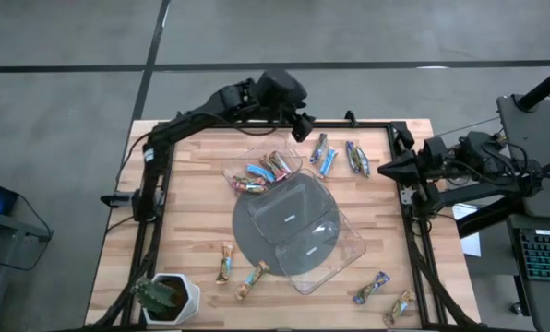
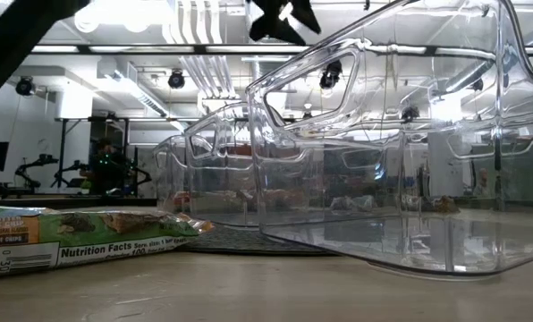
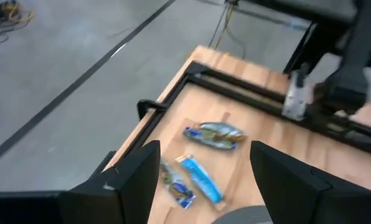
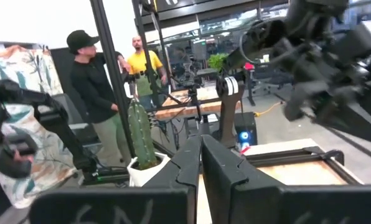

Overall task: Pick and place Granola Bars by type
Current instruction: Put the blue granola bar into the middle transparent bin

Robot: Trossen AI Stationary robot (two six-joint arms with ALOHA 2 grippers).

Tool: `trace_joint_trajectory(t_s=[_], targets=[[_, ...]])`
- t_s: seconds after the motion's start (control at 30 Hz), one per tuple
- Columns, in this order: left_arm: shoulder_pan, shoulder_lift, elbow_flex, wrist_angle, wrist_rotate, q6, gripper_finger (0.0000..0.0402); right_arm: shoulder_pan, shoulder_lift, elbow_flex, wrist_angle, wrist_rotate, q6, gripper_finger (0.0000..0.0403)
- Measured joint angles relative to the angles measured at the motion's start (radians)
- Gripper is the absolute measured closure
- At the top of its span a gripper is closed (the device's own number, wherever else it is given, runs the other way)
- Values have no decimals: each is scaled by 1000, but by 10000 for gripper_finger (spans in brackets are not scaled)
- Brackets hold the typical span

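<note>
Left gripper (image 1: 303, 127) is up at the far edge of the table, above the wood just past the far tray (image 1: 261, 172). Jaws wide apart, nothing between them; wrist view shows both fingers (image 3: 136, 174) spread with bare table and bars in the gap.

Right gripper (image 1: 386, 168) is parked at the right frame rail (image 1: 406, 198), pointing inward, jaws pressed together, empty. Its fingers (image 4: 192, 158) meet flush in the wrist view.

Bars:
- Far tray holds a mixed pile (image 1: 259, 173): blue, orange-brown and pinkish wrappers, overlapping.
- Three loose bars on the wood near the far edge, right of that tray: two blue ones (image 1: 323, 154) side by side, a third (image 1: 356, 157) just beside them toward the right rail. Left wrist sees the same three (image 3: 201, 177).
- Two bars (image 1: 239, 271) on the near-left part of the table, between the disc (image 1: 257, 231) and the plant (image 1: 164, 297).
- Two more (image 1: 386, 297) at the near-right corner, one purple-blue, one orange-brown.
- Low view: one green/orange bar (image 2: 79, 240) lies flat right in front of the camera, nutrition label up.

Two more clear trays (image 1: 326, 249) sit on and beside the grey disc at mid-table; both look empty. Near one overhangs the disc toward the right.

People (image 4: 98, 93) stand in the room beyond the table, seen from the right wrist.
</note>
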Motion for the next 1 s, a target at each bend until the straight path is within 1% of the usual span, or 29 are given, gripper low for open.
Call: trace_joint_trajectory(t_s=[0.2,0.27,0.37,0.6,0.73,0.8,1.0], targets=[[44,70,0,44,3,64,168,0,16,1,2,8,0,394],[64,88,0,61,19,60,168,0,20,1,2,44,2,394],[94,114,0,67,58,31,168,0,25,0,2,79,15,394],[137,180,0,109,65,-45,168,0,32,0,0,80,4,394],[141,226,0,207,119,-77,168,0,31,0,0,80,13,394],[139,252,0,250,127,-96,168,0,31,0,0,79,13,394],[137,327,0,260,136,-131,168,0,31,0,-3,78,19,394]])
